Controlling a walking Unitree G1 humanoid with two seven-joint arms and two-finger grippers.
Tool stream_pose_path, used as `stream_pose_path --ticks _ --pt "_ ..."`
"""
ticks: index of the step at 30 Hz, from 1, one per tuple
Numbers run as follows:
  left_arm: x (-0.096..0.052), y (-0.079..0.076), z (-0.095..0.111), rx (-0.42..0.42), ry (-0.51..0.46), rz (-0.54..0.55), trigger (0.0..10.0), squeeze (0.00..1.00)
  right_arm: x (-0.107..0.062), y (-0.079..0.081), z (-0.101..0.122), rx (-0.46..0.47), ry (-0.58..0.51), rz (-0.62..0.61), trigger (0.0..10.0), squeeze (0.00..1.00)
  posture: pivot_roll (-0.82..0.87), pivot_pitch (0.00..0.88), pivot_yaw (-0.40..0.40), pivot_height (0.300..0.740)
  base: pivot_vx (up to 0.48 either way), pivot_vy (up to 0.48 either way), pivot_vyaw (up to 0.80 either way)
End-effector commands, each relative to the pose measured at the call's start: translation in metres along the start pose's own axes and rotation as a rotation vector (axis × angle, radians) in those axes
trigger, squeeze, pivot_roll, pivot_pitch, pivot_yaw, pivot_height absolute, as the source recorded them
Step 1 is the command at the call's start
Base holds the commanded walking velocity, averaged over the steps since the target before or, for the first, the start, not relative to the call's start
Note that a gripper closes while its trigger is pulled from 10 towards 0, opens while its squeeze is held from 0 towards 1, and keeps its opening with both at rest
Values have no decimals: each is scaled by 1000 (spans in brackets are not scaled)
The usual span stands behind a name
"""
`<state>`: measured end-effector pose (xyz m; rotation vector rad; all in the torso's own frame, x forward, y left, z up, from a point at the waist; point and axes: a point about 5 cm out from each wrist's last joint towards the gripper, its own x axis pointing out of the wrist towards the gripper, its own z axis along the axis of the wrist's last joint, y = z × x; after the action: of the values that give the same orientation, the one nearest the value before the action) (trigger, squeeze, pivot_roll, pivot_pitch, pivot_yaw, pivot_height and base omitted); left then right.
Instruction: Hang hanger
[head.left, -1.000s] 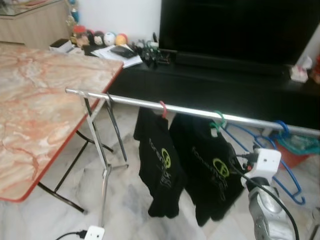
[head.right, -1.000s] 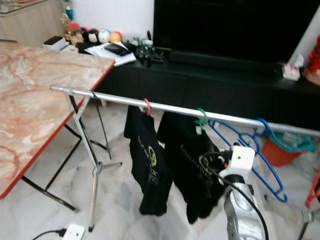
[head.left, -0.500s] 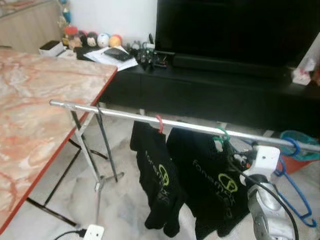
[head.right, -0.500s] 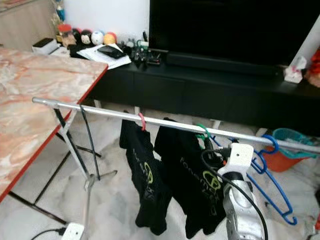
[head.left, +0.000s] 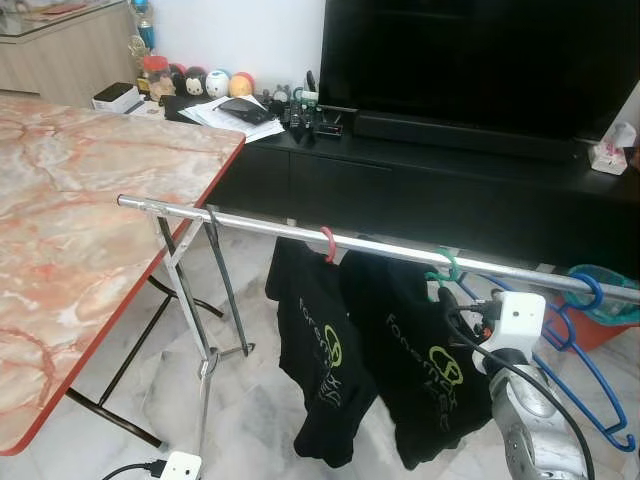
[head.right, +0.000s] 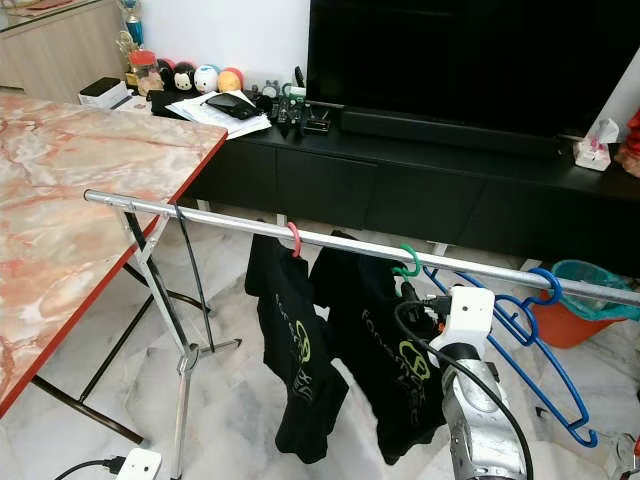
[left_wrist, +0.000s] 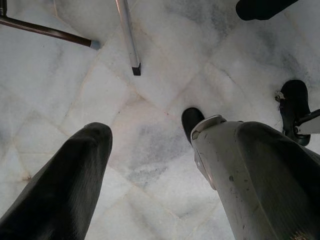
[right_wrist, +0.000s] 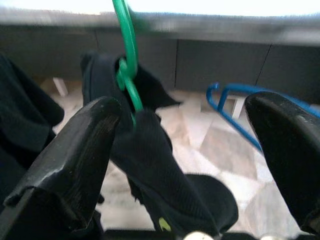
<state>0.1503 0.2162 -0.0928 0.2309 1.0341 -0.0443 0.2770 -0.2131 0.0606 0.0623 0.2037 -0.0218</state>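
Rail (head.right: 330, 240) of silver metal across mid-frame, running from 9 o'clock toward 3 o'clock, right end cut off at the picture edge. Green hanger (head.right: 408, 262) hooked over that rail just right of centre, carrying a black T-shirt (head.right: 385, 350) with a yellow-green print; hanger's shoulders hidden inside the cloth. At its 9 o'clock, a red hanger (head.right: 294, 238) with a second black shirt (head.right: 297, 365). At its 3 o'clock, blue hangers (head.right: 545, 330) bare on the rail, number hard to tell where the wires overlap.

Right gripper (right_wrist: 185, 150) raised at about 5 o'clock in the head views, just beside the green hanger's shirt, behind a white wrist block (head.right: 468, 312) that hides the fingers there. From the wrist camera, fingers (right_wrist: 75, 150) spread wide apart, green hook and shirt collar between them, touching neither so far as can be seen; rail above blurred.

Left gripper (left_wrist: 150, 165) low over pale marble floor (left_wrist: 150, 95), pointing down, fingers apart, gripping nothing; a metal stand foot (left_wrist: 127, 35) and a dark rod near it.

Marble-patterned table (head.left: 70, 230) at 9 o'clock, partly cut off. Black TV console (head.left: 450, 180) at 12 o'clock with small clutter too small to name. Teal basket (head.right: 590, 285) at 3 o'clock, half hidden behind the rail.
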Motion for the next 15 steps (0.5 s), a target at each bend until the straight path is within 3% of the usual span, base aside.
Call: stream_pose_path --ticks 1,5,15 --pt "0 -2 -4 2 24 -4 10000 0 1 1 -6 -3 51 31 10000 0 -102 0 -58 740 0 0 0" --pt "0 -2 -4 5 24 -2 10000 0 0 3 -19 -15 120 86 10000 0 -100 0 -57 740 0 0 0" --pt "0 -1 -3 4 17 4 10000 0 10 -6 -30 -2 146 123 10000 0 -93 0 -56 740 0 0 0"
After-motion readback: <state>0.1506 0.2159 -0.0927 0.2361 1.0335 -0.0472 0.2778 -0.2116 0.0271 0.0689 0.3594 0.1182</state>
